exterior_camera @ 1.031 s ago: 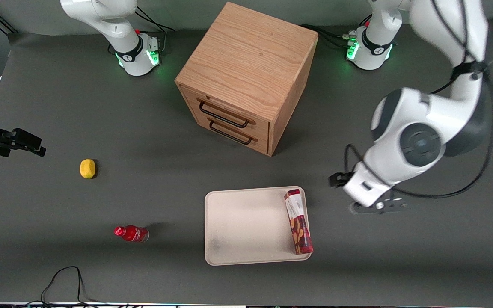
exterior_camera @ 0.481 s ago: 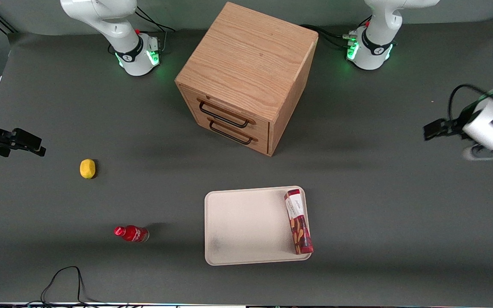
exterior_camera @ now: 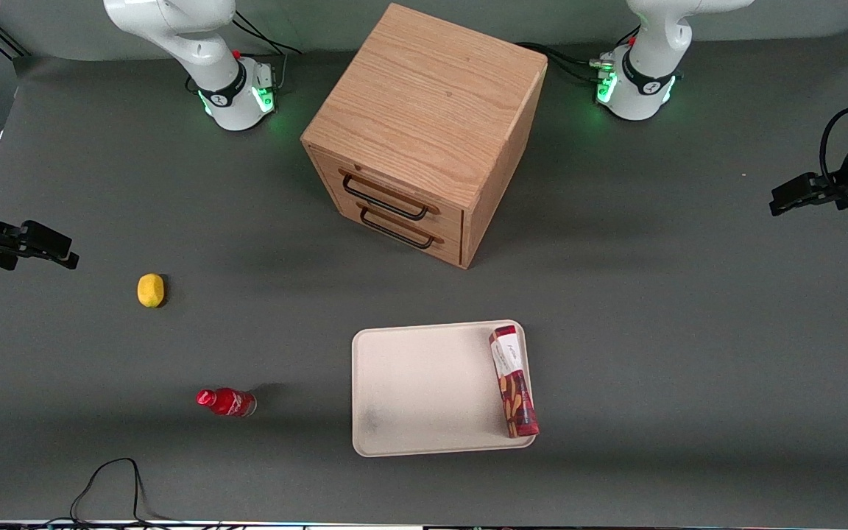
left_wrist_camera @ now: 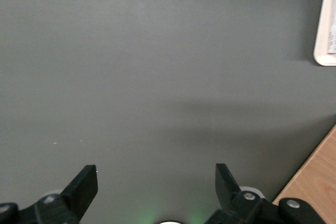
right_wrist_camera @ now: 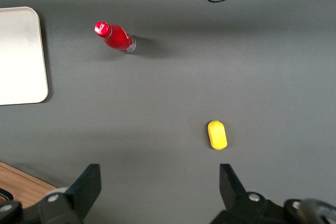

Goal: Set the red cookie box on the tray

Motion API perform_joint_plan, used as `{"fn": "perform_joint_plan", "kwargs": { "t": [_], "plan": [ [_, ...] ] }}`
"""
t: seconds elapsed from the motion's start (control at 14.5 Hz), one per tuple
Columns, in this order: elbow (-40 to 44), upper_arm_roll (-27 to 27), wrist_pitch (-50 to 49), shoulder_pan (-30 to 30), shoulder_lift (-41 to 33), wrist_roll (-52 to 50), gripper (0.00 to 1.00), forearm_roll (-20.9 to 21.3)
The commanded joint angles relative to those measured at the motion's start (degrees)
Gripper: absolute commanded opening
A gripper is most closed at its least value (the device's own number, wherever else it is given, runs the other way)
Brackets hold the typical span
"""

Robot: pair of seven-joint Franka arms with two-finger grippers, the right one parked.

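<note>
The red cookie box (exterior_camera: 514, 383) lies flat on the tray (exterior_camera: 424, 390), along the tray's short edge that faces the working arm's end of the table. Its white label end points toward the cabinet. The cream tray shows as a rim corner (left_wrist_camera: 321, 35) in the left wrist view. My gripper (exterior_camera: 792, 197) hovers far off toward the working arm's end of the table, well apart from tray and box. The wrist view shows this gripper (left_wrist_camera: 156, 182) open, with only bare grey table between its fingers.
A wooden drawer cabinet (exterior_camera: 424, 125) with two black handles stands farther from the front camera than the tray; its corner (left_wrist_camera: 315, 182) shows in the wrist view. A small red bottle (exterior_camera: 226, 402) and a yellow lemon (exterior_camera: 150, 289) lie toward the parked arm's end.
My arm has pulled away from beside the tray to the working arm's end of the table, farther from the front camera. The box and tray have stayed put.
</note>
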Motion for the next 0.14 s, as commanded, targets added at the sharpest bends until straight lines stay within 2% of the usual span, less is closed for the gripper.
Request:
{"fn": "perform_joint_plan", "kwargs": {
  "t": [0.0, 0.07],
  "plan": [
    [2.3, -0.6, -2.3, -0.8, 1.1, -0.3, 1.00, 2.1],
    [2.4, -0.6, -2.3, -1.0, 1.1, -0.3, 1.00, 2.1]
  ]
}}
